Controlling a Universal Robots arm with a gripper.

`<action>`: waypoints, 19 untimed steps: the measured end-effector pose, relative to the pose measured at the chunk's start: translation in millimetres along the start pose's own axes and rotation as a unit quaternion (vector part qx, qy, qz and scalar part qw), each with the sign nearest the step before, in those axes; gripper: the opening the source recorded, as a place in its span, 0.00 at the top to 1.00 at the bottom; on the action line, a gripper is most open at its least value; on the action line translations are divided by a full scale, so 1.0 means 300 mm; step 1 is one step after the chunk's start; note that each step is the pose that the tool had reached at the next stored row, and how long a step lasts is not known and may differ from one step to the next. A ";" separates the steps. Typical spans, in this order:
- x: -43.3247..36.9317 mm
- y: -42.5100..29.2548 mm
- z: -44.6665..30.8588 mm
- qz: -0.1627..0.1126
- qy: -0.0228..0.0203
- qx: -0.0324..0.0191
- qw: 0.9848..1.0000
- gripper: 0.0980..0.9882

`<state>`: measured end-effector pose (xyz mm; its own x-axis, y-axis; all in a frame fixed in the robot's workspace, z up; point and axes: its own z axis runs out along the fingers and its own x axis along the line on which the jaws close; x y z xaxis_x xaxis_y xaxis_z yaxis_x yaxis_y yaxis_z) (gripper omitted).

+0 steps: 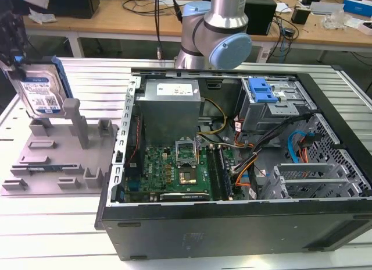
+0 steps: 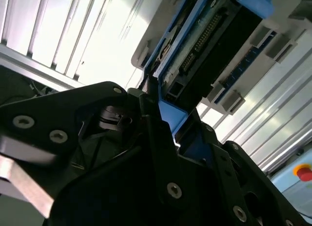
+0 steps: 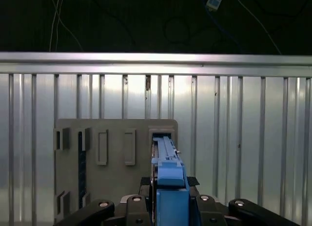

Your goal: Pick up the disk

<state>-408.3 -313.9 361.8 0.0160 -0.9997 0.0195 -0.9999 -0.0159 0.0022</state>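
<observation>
Gripping the disk (image 1: 40, 92) by its upper end, the gripper (image 1: 14, 46) is holding it upright at the exterior view's left, above the grey slotted tray (image 1: 58, 165) that is lying on the ribbed metal counter (image 1: 58, 235). In both wrist views the gripper's dark fingers (image 3: 134, 209) are closing on the blue rail (image 3: 170, 187) at the disk's edge, and the disk's body is reaching away from them toward the tray.

Judging from this, the main risk is slipping: the hold is sitting on a narrow plastic rail at one end, so the weight hanging below may be levering the disk out of the fingers if the arm is jerking or tilting. A drop from here would be landing it on the tray's posts (image 1: 78, 121) or the counter.

Whether the disk's lower edge is clear of the tray is hard to tell in the exterior view; if it is not, a sideways move could be catching it on a post and twisting it in the grasp. The open computer case (image 1: 232, 165) is standing just beside the tray, and a wide swing toward it could be knocking the disk against its wall.
</observation>
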 end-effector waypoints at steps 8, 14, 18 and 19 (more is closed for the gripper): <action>0.004 0.000 -0.194 0.000 0.000 0.000 1.000 0.70; 0.007 0.001 -0.306 0.000 0.000 0.000 1.000 0.70; 0.009 0.001 -0.386 0.000 0.000 0.000 1.000 0.70; 0.009 0.001 -0.405 0.000 0.000 0.000 1.000 0.70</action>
<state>-408.3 -314.2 483.2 0.0160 -0.9997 0.0195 -0.9999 -0.0159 0.0023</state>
